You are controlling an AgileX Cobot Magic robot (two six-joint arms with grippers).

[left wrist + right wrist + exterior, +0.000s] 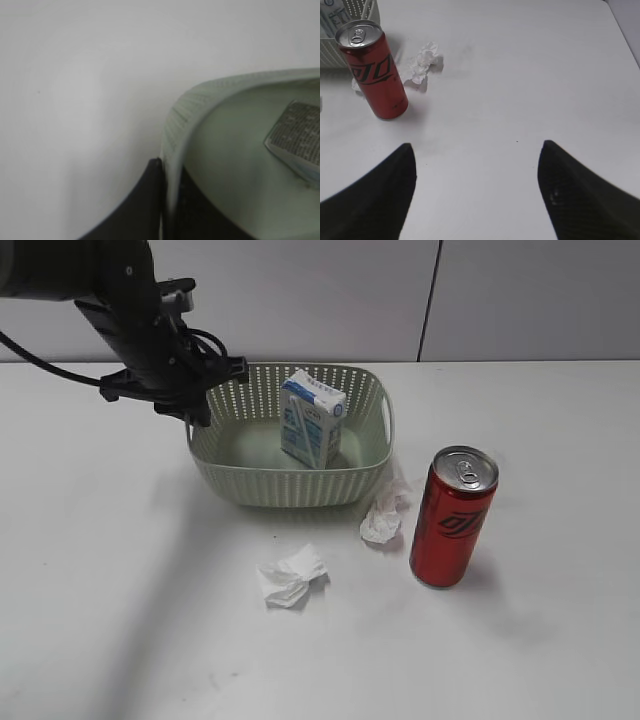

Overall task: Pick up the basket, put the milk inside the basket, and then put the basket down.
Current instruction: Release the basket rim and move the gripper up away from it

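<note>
Basket [290,485] sits on the desk [560,660] near the far edge, a bit left of centre, milk [312,419] standing upright inside it; left pincer [196,410] is clamped on the basket's left rim, one finger outside the wall and one inside per the wrist view. Right pincer [476,192] hangs spread and empty over bare desk toward the right edge, red can [372,70] off to its far left. Thin slotted plastic looks light but flexy, so I'd expect a one-sided rim grip to let it tilt; better hold is the rolled rim or a side handle cut-out.

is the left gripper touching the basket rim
Touching: in the left wrist view, dark fingers sit on both sides of the basket wall with no gap, left gripper clamping it.
</note>
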